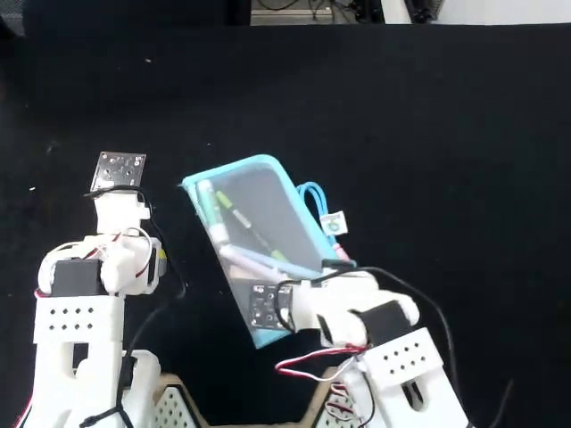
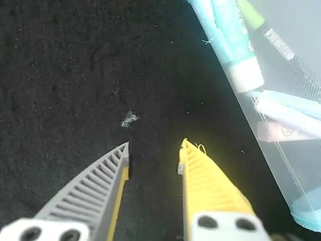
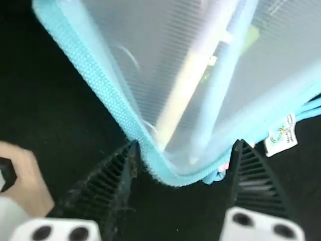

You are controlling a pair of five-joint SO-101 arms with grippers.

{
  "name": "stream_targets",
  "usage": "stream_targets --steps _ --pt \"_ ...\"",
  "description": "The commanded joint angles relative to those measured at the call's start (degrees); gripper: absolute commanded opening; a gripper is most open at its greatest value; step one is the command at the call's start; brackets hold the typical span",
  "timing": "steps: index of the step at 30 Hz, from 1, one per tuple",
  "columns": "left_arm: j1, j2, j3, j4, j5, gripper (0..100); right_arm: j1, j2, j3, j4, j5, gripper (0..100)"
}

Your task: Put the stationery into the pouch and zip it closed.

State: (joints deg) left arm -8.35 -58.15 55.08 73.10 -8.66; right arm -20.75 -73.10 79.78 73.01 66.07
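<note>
A translucent pouch with a light-blue edge lies at a slant in the middle of the black table, several pens and markers showing through it. A blue loop and a white tag hang off its right side. My right gripper is open at the pouch's near end; its black fingers stand on either side of the pouch corner. My left gripper is open over bare mat to the left of the pouch, with nothing between its fingertips. The pouch edge lies just beside it.
The black mat runs well beyond the pouch to the right and to the back. Cables lie past the far table edge. The arm bases stand at the near edge. A fleck of lint lies ahead of my left gripper.
</note>
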Motion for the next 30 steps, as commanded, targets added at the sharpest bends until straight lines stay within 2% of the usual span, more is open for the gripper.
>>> stream_targets --steps 1,4,10,12,16,21,30 --pt "-0.48 -0.62 -1.36 -0.97 0.53 17 0.53 -4.18 -4.09 5.71 0.7 28.3" --pt "-0.48 -0.62 -1.36 -0.97 0.44 17 -0.79 -10.86 -4.62 12.48 0.97 28.4" --pt "-0.75 -0.62 -1.36 -0.97 0.44 17 -0.53 -26.59 7.08 9.41 1.05 28.4" --pt "-0.75 -0.62 -1.36 -0.97 0.53 17 1.67 -30.55 9.8 7.47 1.05 28.4" --pt "-0.48 -0.62 -1.19 -0.97 0.53 17 6.42 -34.42 8.57 10.37 1.14 28.3" --pt "-0.4 -0.62 -1.45 -0.97 0.53 17 12.04 -26.77 3.03 13.71 1.05 28.2" --pt "-0.4 -0.62 -1.36 -0.97 0.53 17 12.13 5.14 -6.11 11.52 9.49 28.3"
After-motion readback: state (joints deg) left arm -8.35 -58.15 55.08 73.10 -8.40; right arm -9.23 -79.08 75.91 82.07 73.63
